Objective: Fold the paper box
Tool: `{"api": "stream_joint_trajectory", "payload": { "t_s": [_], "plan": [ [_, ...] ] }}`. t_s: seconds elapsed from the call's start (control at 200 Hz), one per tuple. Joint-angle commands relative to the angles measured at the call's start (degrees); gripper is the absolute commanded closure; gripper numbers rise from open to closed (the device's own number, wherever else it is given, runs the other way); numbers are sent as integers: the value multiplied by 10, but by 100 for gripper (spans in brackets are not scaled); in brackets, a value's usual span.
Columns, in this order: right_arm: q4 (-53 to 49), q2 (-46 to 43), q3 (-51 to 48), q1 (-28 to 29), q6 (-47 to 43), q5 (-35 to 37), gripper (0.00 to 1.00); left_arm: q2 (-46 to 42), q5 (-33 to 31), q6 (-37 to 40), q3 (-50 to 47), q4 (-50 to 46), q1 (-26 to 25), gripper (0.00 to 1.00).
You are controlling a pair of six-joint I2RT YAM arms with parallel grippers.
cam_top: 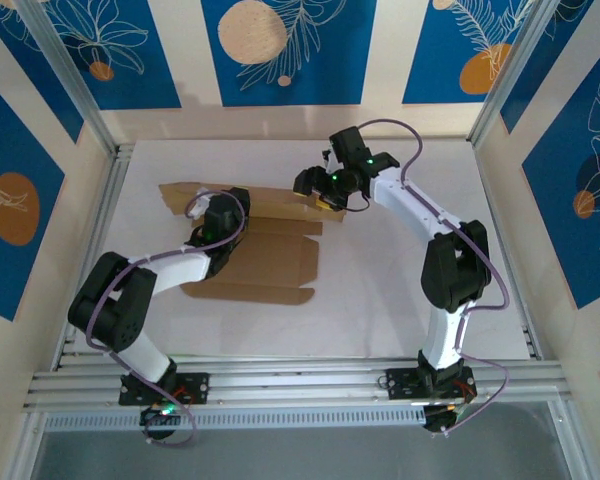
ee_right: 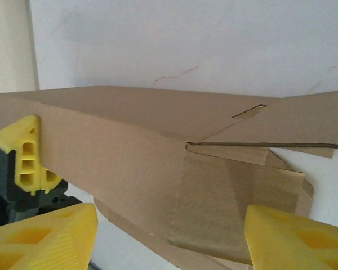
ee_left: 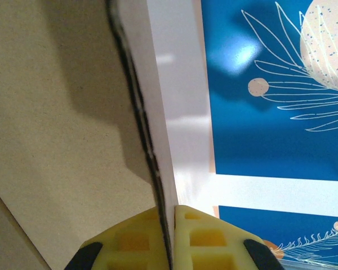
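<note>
On table (cam_top: 400,300), paper box (cam_top: 270,255), left gripper (ee_left: 170,225) pinching (right gripper (ee_right: 169,236) spread)

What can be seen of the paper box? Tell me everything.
The paper box is plain brown corrugated cardboard, die-cut with creases, flaps and tabs, only partly folded. Its near part lies flat on the white table; its far long panel stands raised as a wall. The left gripper is shut on that wall's edge. The right gripper is open astride the flap at the wall's right end; contact there is unclear.
</note>
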Motion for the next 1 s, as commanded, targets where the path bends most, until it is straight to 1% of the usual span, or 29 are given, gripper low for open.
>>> {"api": "stream_joint_trajectory", "payload": {
  "t_s": [0.0,0.19,0.395,0.52,0.63,0.78,0.92,0.995],
  "plan": [
    [37,4,-24,2,22,-34,29,-8,9,15,-12,0,1,100],
    [164,12,-65,-3,80,-109,27,-6,16,13,-14,6,1,100],
    [354,18,-127,-4,194,-192,29,-7,18,9,-15,8,0,100],
    [447,21,-161,-8,245,-208,37,-8,18,9,-15,10,0,100],
    [510,21,-191,-16,284,-208,49,-10,16,9,-18,14,0,100],
    [633,33,-237,-25,347,-219,60,-10,18,5,-21,23,-1,100],
    [747,61,-249,-28,411,-248,71,-8,19,2,-22,30,-2,100],
    [778,68,-251,-28,424,-254,77,-8,17,2,-23,32,-2,100]
  ]
}}
